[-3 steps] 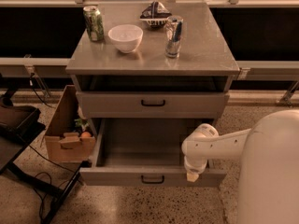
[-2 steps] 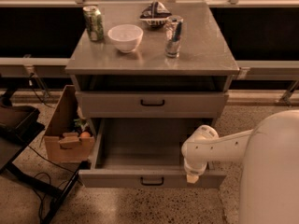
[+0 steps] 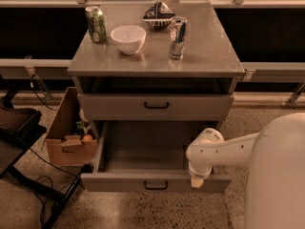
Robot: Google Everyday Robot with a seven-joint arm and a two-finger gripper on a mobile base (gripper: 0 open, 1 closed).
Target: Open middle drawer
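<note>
The middle drawer (image 3: 124, 182) stands pulled out, a plain grey metal box. The tool (image 3: 196, 181) sits at its front rim; I cannot tell its grip.

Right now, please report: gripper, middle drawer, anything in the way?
Gripper at the drawer front's right end, by the rim. Middle drawer pulled out, grey interior showing. Cardboard box close at its left; contact cannot be told.
</note>
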